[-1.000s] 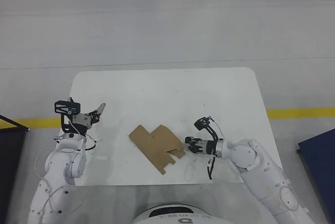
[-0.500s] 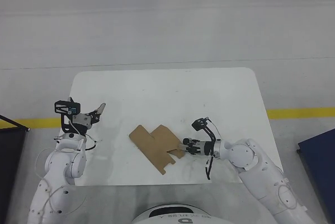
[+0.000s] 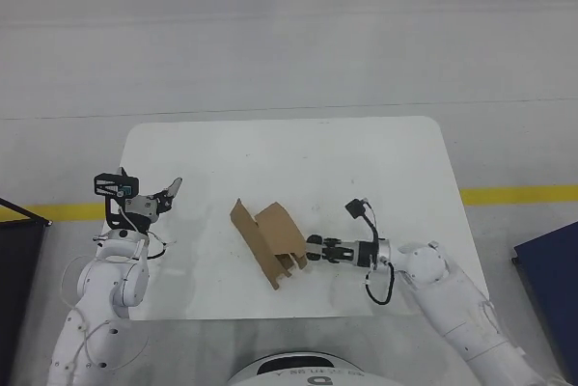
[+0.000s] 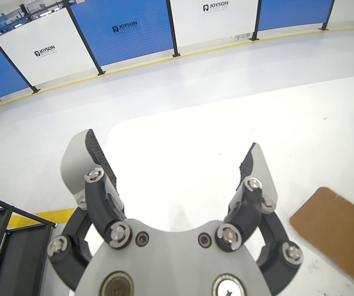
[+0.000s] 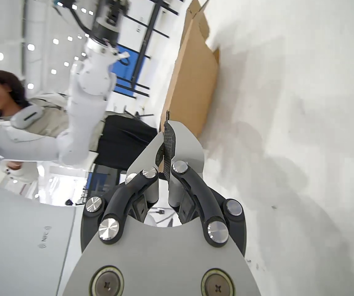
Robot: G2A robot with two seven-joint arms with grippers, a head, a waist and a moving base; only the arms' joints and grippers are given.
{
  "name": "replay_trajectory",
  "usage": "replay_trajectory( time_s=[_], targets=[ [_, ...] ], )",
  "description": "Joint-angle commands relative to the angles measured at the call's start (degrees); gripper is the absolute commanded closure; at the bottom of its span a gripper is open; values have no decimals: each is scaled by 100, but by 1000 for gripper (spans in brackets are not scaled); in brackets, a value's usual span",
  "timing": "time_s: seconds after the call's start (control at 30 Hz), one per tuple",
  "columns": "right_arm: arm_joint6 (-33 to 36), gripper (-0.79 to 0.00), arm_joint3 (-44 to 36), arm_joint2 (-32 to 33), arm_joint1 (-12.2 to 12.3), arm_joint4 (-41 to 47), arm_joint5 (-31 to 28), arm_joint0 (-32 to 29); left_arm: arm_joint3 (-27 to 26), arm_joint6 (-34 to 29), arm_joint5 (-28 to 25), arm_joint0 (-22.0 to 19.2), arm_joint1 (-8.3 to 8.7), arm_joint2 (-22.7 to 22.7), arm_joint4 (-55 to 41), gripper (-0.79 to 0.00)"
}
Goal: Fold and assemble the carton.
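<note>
1. A second ago the carton (image 3: 269,241) lay flat on the desk (image 3: 366,164). Now the side nearest the right tool (image 3: 308,253) is lifted, so the brown board stands tilted and covers a narrower patch of the desk top.
2. The right tool has travelled with that edge, coming in from the desk's right half toward its middle, with the arm stretched further out.
3. The left arm has not stirred over the same second.
4. The carton sits close to the desk's middle, a little toward the robot's side. Its lower edge rests on the desk surface and the rest leans up off it. From the right wrist camera the carton (image 5: 192,87) runs away from the tool as a sloping sheet over the desk (image 5: 288,63), with notched flaps at its far end.
5. The right tool (image 5: 166,137) is pinched nearly closed on the carton's raised edge, and the thin cardboard is caught between its two pads.
6. The left tool (image 3: 168,191) hangs above the desk's left margin, well apart from the carton.
7. The left wrist camera shows the left tool (image 4: 170,152) spread wide with nothing between its fingers. Bare desk (image 4: 288,118) lies below it, and one corner of the carton (image 4: 337,226) shows off to the side.
8. A yellow floor stripe (image 3: 530,194) runs out past the desk's right side.
</note>
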Motion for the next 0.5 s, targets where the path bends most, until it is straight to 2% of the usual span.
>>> replay_trajectory(
  time_s=[0.0,0.17,0.47],
  targets=[
    [20,0,130,70,9,515,-343,-19,0,0,0,0,0,0,0,-785],
    [-371,0,305,316,34,654,-960,-61,0,0,0,0,0,0,0,-785],
    [-371,0,305,316,34,654,-960,-61,33,12,-61,-23,0,25,75,-785]
  ],
)
